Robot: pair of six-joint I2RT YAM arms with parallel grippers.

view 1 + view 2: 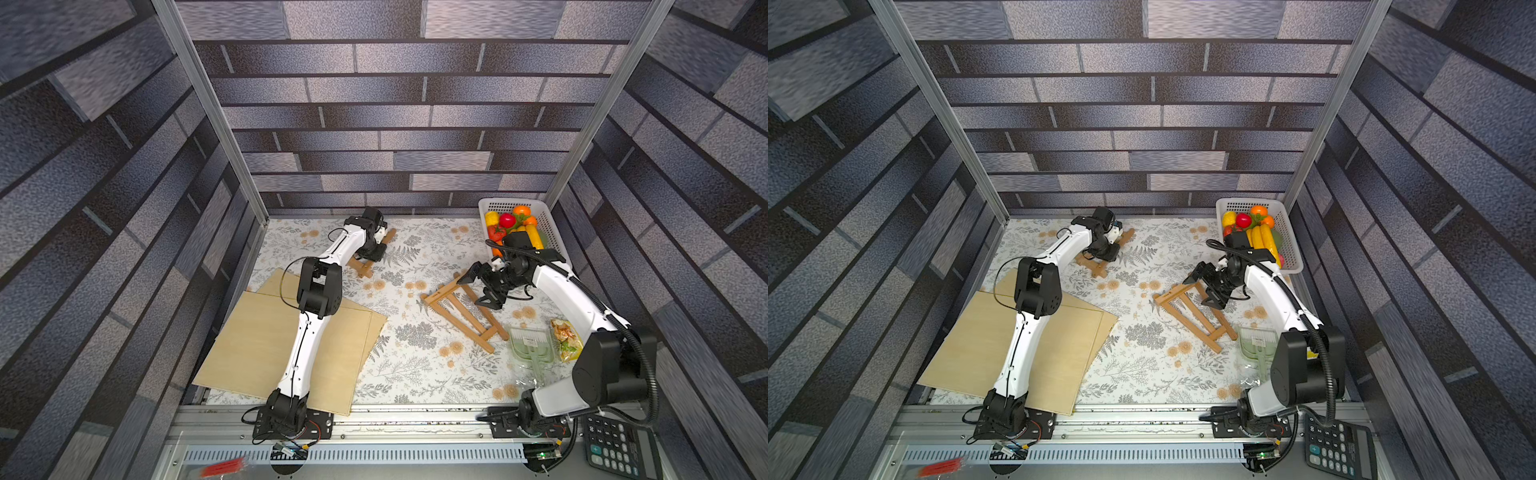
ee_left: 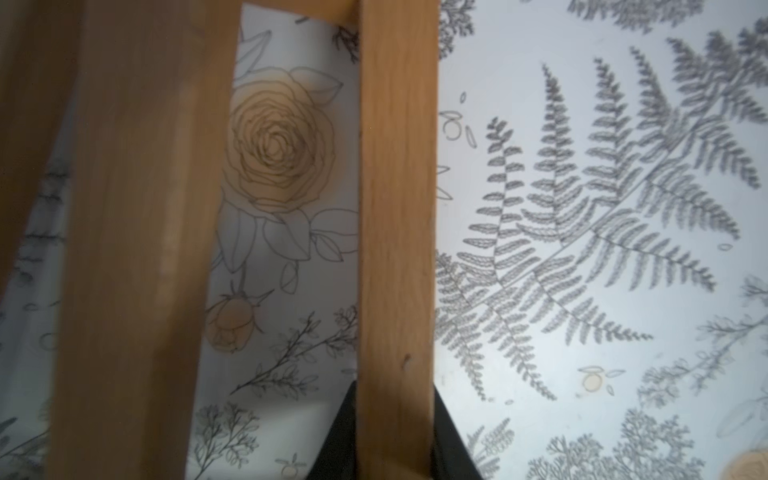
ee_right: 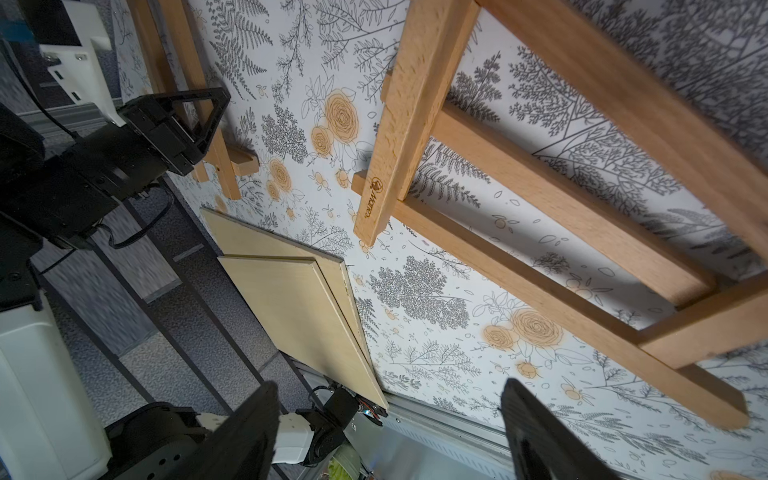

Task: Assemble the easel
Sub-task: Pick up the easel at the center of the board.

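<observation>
Your left gripper [image 1: 375,250] is out at the far side of the floral table [image 1: 415,365], clamped on a bar of the small wooden frame [image 1: 365,266]; in the left wrist view its black fingers [image 2: 338,436] press against both sides of that bar (the rest of the piece is blurred there). The frame sits near the back wall, partly hidden under the wrist in both top views; you cannot tell from them whether it rests on the cloth. Your right gripper [image 1: 481,289] hangs over the top end of the large easel frame [image 1: 461,311], jaws wide apart and nothing between them; the right wrist view shows both fingertips [image 3: 536,440] clear of the wood. That large frame lies on the right half of the table, between the fruit basket [image 1: 548,232] and the two plywood boards [image 1: 257,345]; the boards overlap beneath your left arm.
</observation>
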